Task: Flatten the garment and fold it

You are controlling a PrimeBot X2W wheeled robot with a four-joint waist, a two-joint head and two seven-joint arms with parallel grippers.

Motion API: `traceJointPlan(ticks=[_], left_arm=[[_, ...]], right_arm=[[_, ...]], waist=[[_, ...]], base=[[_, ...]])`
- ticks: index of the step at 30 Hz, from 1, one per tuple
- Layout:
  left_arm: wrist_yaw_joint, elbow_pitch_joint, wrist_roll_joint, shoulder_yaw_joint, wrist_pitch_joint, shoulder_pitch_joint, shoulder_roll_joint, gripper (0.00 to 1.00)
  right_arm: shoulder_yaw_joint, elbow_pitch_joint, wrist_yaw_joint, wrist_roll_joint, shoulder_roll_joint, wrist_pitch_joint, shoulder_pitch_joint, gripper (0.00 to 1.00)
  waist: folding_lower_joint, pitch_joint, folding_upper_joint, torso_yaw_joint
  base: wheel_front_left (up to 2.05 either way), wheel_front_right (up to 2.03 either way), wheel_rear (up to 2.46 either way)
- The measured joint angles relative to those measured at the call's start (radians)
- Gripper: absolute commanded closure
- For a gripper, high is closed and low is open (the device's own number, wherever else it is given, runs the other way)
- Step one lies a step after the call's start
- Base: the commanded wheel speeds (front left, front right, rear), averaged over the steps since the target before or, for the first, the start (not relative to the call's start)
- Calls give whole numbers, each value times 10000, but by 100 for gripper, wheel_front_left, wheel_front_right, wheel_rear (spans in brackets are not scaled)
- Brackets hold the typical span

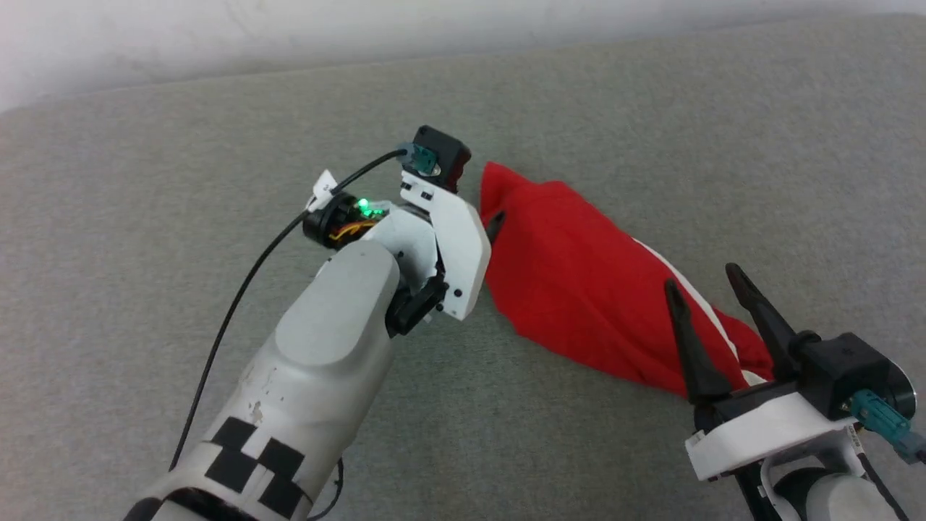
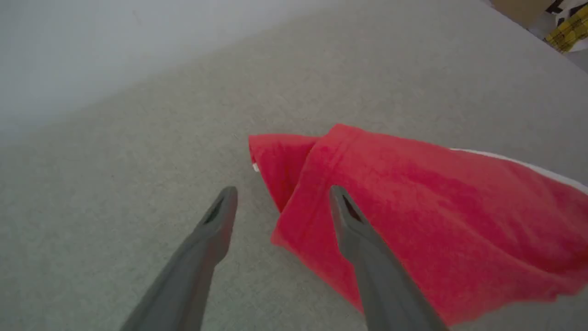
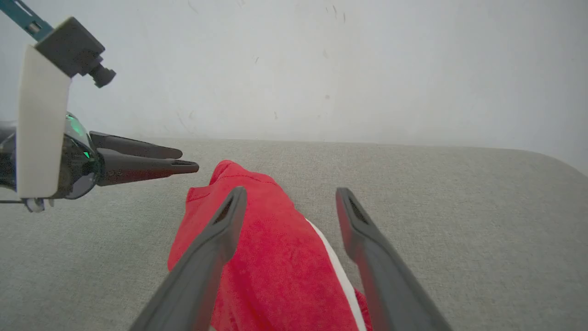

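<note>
Left hand, open, hangs at one end of the crumpled bright red white-striped shorts on grey fabric; right hand, also open, hovers over the other.

The garment lies in a long red heap on the grey surface, with a white stripe along one side. The right gripper hangs over its near part, spread wide, one finger above the red cloth and the other past the stripe. The left gripper, fingers parted, points at the garment's far end, near it but apart.
</note>
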Motion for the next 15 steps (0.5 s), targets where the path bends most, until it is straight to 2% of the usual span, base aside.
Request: traceJointPlan(ticks=[5,10,11,12,13,15], left_arm=[[-69,1693,-259,-383,1191,-382,-13,0],[-71,2476,-387,-880,2132,-1096,-27,2],[-71,2564,-387,-961,2190,-1212,-27,41],[-71,2621,-412,-1024,2236,-1287,-29,64],[-71,2638,-456,-1106,2274,-1334,-29,100],[-75,2629,-612,-1300,2328,-1358,-48,100]], right_arm=[[58,194,0,123,0,-121,-28,0],[77,318,0,226,-2,-213,-151,0],[73,339,0,242,-2,-238,-192,0],[65,364,0,249,0,-261,-223,0],[56,395,0,247,0,-290,-230,0],[27,479,0,247,0,-297,-232,0]], waist=[[-1,363,0,-514],[-5,702,0,-859],[-4,756,0,-907],[-4,801,0,-949],[-4,835,0,-981],[-4,852,0,-1008]], base=[[0,0,0],[0,0,0],[0,0,0],[0,0,0],[0,0,0],[0,0,0]])
